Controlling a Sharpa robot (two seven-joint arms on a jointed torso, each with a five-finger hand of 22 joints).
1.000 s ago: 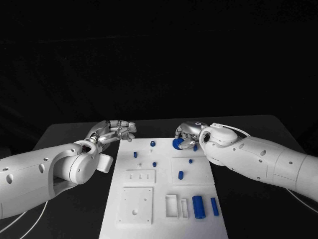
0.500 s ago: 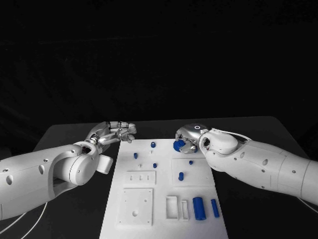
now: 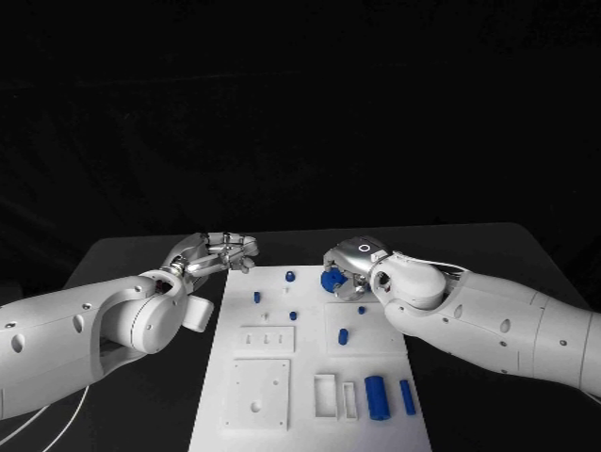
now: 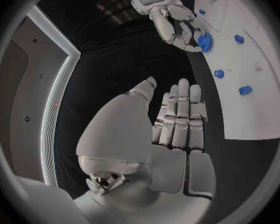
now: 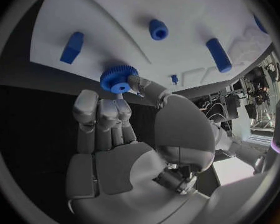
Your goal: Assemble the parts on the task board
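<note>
The white task board (image 3: 307,363) lies lengthwise in the middle of the black table. My right hand (image 3: 349,265) hovers over the board's far end and pinches a blue gear (image 3: 332,280) between thumb and fingertips; the right wrist view shows the gear (image 5: 119,79) just above the board (image 5: 115,20). My left hand (image 3: 220,252) is beside the board's far left corner, with its fingers (image 4: 179,112) straight and holding nothing. Several blue pegs stand on the board, among them one (image 3: 288,276) close to the gear. A thick blue cylinder (image 3: 376,391) lies near the front.
The front half of the board carries white raised plates (image 3: 260,391) and narrow slots (image 3: 325,394). A thinner blue pin (image 3: 407,395) lies right of the cylinder. Bare black table (image 3: 138,259) stretches on both sides of the board under my arms.
My right hand has drifted slightly left and up with the gear, and its forearm has swung inward over the board's right edge. The left hand has stayed put.
</note>
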